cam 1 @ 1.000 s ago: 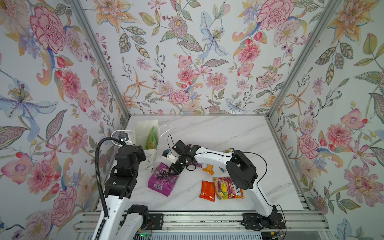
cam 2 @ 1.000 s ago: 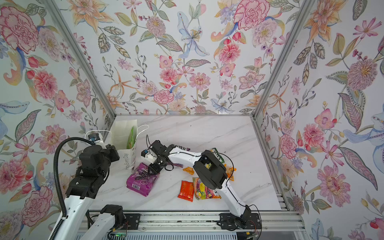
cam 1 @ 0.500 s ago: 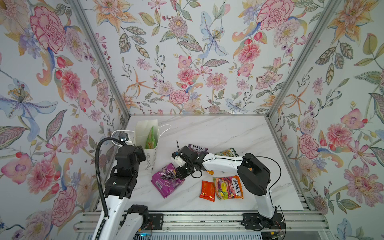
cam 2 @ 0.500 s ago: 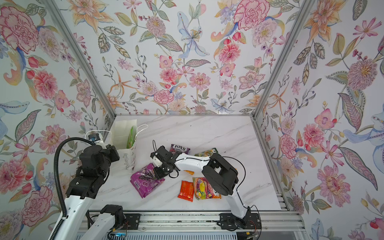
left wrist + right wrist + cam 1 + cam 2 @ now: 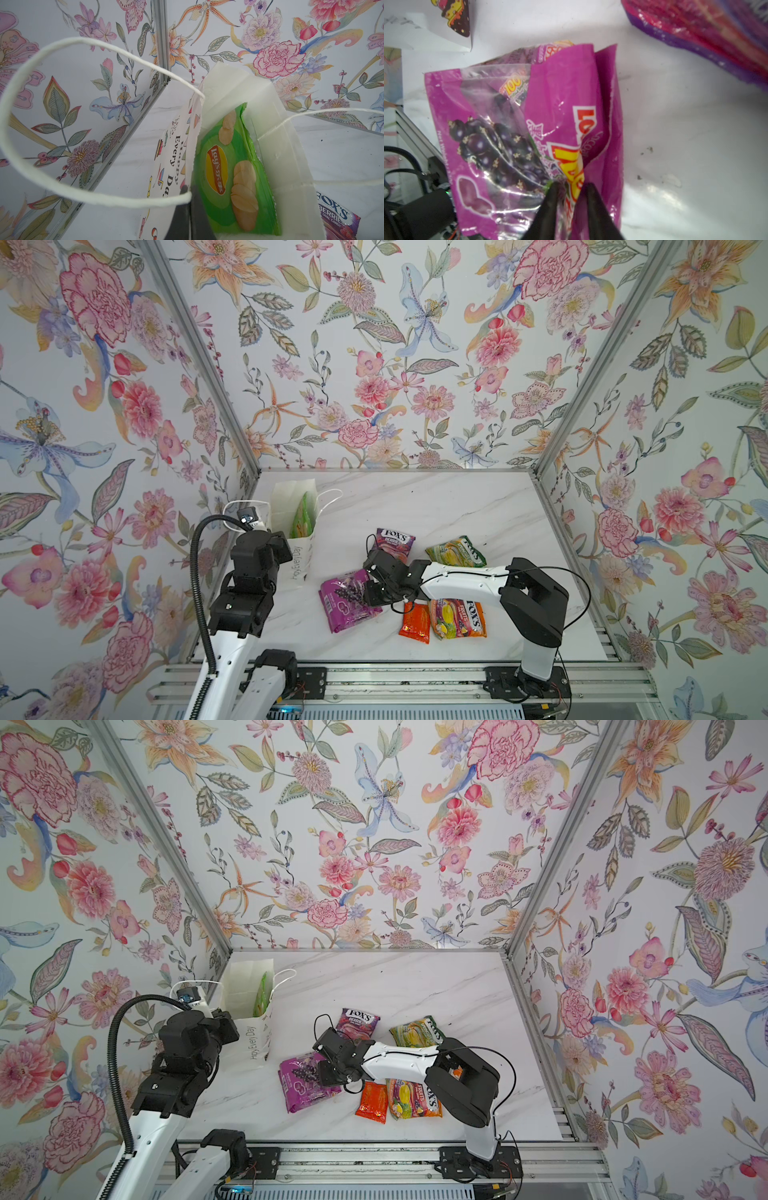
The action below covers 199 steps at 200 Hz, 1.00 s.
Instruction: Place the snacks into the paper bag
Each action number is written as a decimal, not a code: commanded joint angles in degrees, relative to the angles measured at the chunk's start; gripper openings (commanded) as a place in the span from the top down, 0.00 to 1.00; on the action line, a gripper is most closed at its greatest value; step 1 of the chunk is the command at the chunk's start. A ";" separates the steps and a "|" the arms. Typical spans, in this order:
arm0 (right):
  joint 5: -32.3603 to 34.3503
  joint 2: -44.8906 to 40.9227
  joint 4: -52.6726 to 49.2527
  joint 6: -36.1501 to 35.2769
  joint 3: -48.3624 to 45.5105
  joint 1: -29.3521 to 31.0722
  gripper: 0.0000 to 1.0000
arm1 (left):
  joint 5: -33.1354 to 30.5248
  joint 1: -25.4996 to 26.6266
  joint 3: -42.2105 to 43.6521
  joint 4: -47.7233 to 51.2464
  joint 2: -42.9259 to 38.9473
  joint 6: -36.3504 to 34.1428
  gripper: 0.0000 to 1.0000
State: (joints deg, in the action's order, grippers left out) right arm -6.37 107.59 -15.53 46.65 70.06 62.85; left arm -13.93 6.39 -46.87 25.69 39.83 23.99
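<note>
White marble tabletop (image 5: 457, 506), floral wallpaper walls (image 5: 374, 364) on three sides. Paper bag (image 5: 301, 562) (image 5: 254, 1042) stands upright at the left edge of the tabletop, toward the back. Its mouth is open and its "Happy Every Day" lettering faces the middle. Green chips bag (image 5: 300, 516) (image 5: 228, 176) sits on edge inside it, top near the rim. Left gripper (image 5: 188, 194) is clamped on the bag's near wall at the rim, dark finger showing on each side of the paper. That is right where a string handle (image 5: 135, 202) meets the paper. The other handle hangs out toward the middle of the tabletop in both top views.

Purple grape pack (image 5: 345, 605) (image 5: 301, 1085) (image 5: 508, 135) lies on the tabletop just right of the bag's base, apart from it. Right gripper (image 5: 370, 589) (image 5: 571, 195) is low over the pack's right end, fingers a little apart. A crumpled fold of the pack's film sits between them. Cannot tell whether they pinch it or only straddle it.

Other snacks lie loose on the tabletop. Purple FOX'S bag (image 5: 395, 539) (image 5: 357, 1021) is just behind the right gripper. Green FOX'S bag (image 5: 455, 553) (image 5: 415, 1033) is to its right, partly hidden by the right arm. Orange FOX'S bag (image 5: 459, 618) (image 5: 415, 1100) and orange-red sachet (image 5: 415, 622) (image 5: 372, 1101) lie side by side, touching, toward the front. The sachet is the nearer of the two to the grape pack.
</note>
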 commanded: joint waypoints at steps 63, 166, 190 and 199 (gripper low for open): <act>-6.07 6.71 2.82 -1.75 3.18 -2.51 0.32 | 0.13 -0.42 1.08 -0.23 -0.28 -0.22 1.00; -3.90 3.20 6.74 1.72 -2.31 -2.39 0.96 | 2.14 -0.43 0.99 -0.77 0.95 -0.06 1.00; -3.25 1.83 7.53 2.65 -3.08 -2.51 1.00 | 3.19 -0.43 0.67 -0.79 1.34 0.05 1.00; -2.64 0.84 7.62 2.96 -3.57 -2.64 1.00 | 3.80 -0.42 0.35 -0.77 1.67 0.13 1.00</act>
State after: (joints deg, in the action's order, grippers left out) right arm -12.21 110.13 -4.71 48.29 68.88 60.29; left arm -12.27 6.37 -46.87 25.21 40.66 24.01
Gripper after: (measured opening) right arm 0.048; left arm 0.042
